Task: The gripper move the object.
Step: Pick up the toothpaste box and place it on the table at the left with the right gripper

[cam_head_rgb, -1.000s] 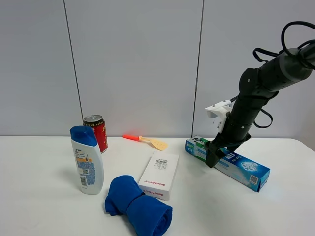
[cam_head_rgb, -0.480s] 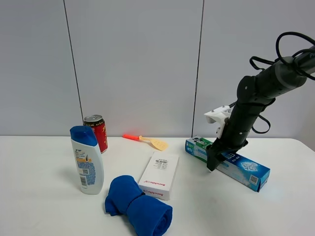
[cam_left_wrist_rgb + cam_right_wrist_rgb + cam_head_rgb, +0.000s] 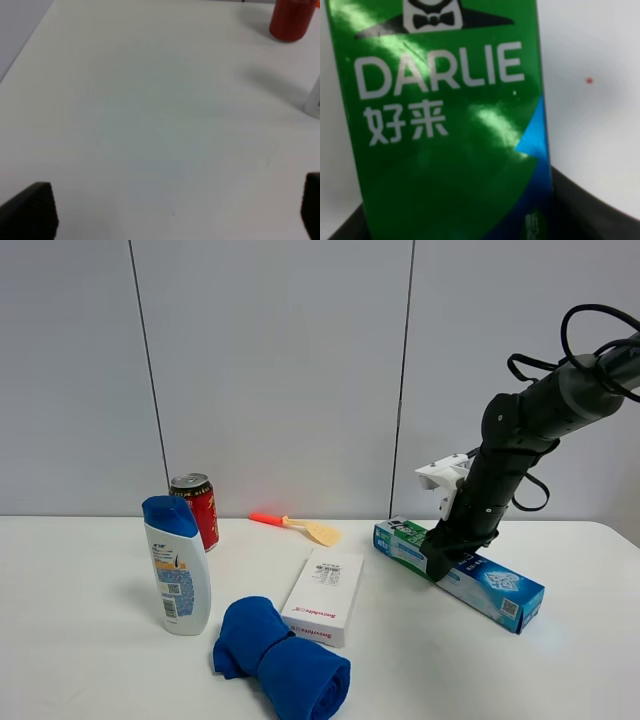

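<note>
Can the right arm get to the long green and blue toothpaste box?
Yes, it looks so: the right gripper sits on the toothpaste box, its black fingers on both sides, with nothing in between.

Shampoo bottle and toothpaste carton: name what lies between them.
In the exterior high view, the white flat box lies between the shampoo bottle and the toothpaste carton; the blue cloth sits nearer the camera.

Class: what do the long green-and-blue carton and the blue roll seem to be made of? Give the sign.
Carton: probably glossy printed cardboard; straight folded edges, glare patches.
Blue roll: seemingly soft matte cloth, perhaps a towel; rounded folds, no shine.
</note>
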Available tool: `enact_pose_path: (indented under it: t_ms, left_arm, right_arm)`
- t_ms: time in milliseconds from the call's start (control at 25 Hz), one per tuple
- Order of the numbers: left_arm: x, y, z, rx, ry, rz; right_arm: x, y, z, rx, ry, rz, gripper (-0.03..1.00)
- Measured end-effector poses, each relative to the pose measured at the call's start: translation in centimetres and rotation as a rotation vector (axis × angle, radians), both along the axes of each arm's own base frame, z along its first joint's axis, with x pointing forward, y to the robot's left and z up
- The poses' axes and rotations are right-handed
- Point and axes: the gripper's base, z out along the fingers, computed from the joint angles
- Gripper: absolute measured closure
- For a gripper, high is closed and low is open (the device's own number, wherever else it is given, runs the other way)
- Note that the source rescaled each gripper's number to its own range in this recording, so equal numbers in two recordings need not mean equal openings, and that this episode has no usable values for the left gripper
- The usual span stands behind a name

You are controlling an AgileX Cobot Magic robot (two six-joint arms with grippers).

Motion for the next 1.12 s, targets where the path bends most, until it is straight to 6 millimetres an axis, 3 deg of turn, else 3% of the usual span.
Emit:
enact_pose_path:
  t_ms: [80, 200, 400, 680, 880, 1120]
  left_arm:
    - [0.0, 0.0, 0.0, 0.0, 0.0, 0.0]
    - [0.0, 0.0, 0.0, 0.0, 0.0, 0.0]
    - [0.0, 0.0, 0.0, 0.0, 0.0, 0.0]
    - [0.0, 0.0, 0.0, 0.0, 0.0, 0.0]
    - [0.0, 0.0, 0.0, 0.0, 0.0, 0.0]
    - [0.0, 0.0, 0.0, 0.0, 0.0, 0.0]
  right_arm:
    - [-0.1, 0.0, 0.9, 0.007, -0.008, -0.012, 0.96]
    - [-0.5, 0.0, 3.7, 0.018, -0.039, -0.013, 0.96]
    - [-2.1, -0.1, 10.1, 0.03, -0.118, 0.05, 0.96]
    - [-5.2, 1.9, 18.3, 0.081, -0.336, 0.273, 0.96]
    - [-6.3, 4.3, 20.7, 0.106, -0.44, 0.459, 0.96]
    - [-5.3, 7.0, 22.6, 0.133, -0.542, 0.517, 0.96]
